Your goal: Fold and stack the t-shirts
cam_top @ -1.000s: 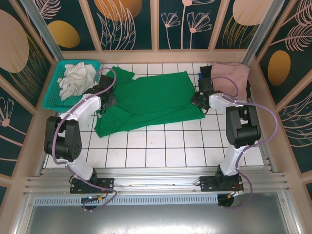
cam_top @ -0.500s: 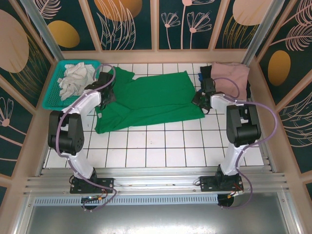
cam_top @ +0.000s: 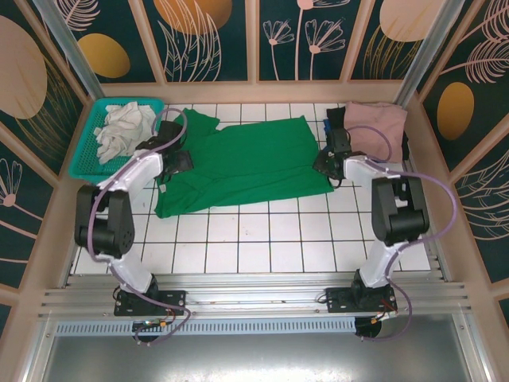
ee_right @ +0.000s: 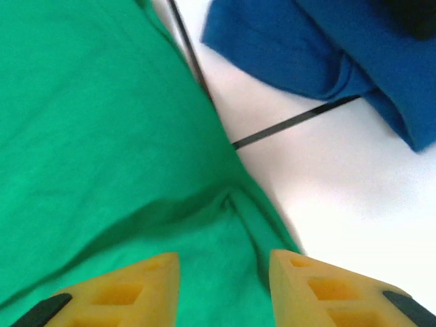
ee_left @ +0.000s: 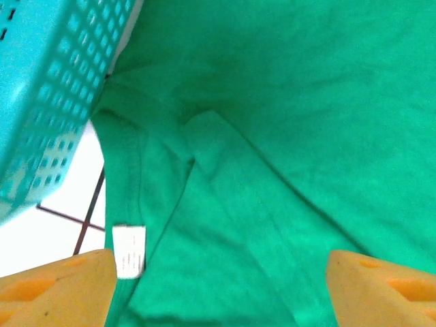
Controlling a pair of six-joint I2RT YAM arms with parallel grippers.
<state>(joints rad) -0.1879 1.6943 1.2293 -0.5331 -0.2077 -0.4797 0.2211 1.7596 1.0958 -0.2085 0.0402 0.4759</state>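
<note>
**A:** What has changed from a second ago?

**B:** Both hands have opened. The left hand (cam_top: 177,163) has also shifted slightly along the left side of the green shirt (cam_top: 246,163). Its fingers now stand wide apart above the collar, with the white label (ee_left: 129,251) lying between them, and nothing is gripped. The right hand (cam_top: 328,163) sits at the shirt's right edge with a narrow gap between its fingers. A small ridge of green cloth lies in that gap and looks loose rather than pinched.

**A:** Where is the green shirt?

**B:** It is lying across the far half of the white tiled bench (cam_top: 262,239), with a hand at each side. Its left side lies just beside a teal basket (cam_top: 83,151).

**A:** How far along is the job?

**B:** Partway, I would judge. A folded pink shirt (cam_top: 374,119) sits in the far right corner, with a blue shirt (ee_right: 327,48) showing beside the green shirt's edge. The green shirt is laid out but has only its near side folded over, so it has still to be fully folded and stacked. Crumpled pale cloth (cam_top: 123,127) lies in the basket, possibly more to do.
</note>
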